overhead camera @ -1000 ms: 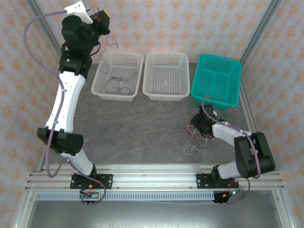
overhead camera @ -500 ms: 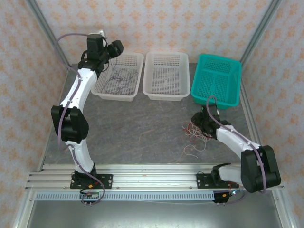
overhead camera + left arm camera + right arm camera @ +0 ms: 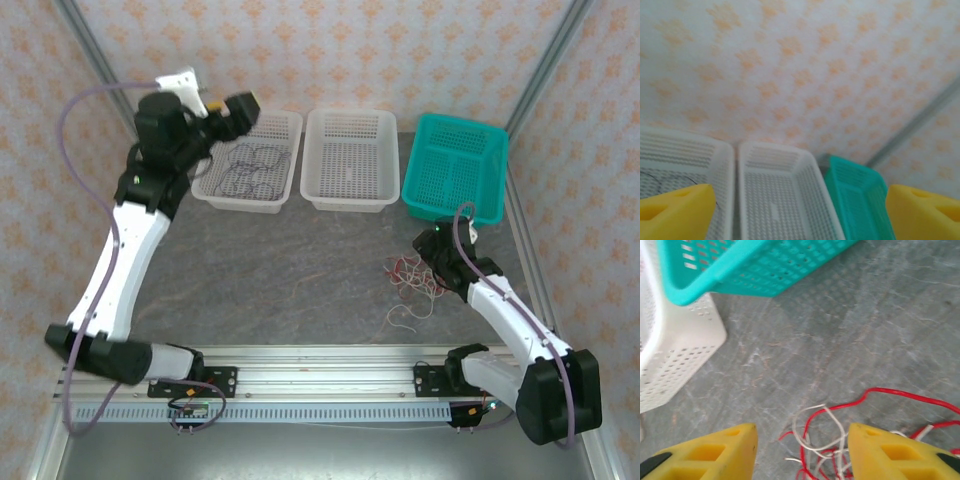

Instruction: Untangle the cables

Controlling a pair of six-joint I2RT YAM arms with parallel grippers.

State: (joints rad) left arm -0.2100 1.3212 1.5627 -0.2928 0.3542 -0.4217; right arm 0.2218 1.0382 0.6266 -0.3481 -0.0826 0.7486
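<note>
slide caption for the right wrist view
Open yellow-fingered right gripper poised above tangled thin red and white cables on grey table near teal plastic basket

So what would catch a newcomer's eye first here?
Probably the teal basket, bright at the table's far right. Next, the red and white wire tangle on the grey tabletop, with the open right gripper poised at it. The left gripper, also open, hangs by the far rim of the left white basket, which holds dark wires.
</note>
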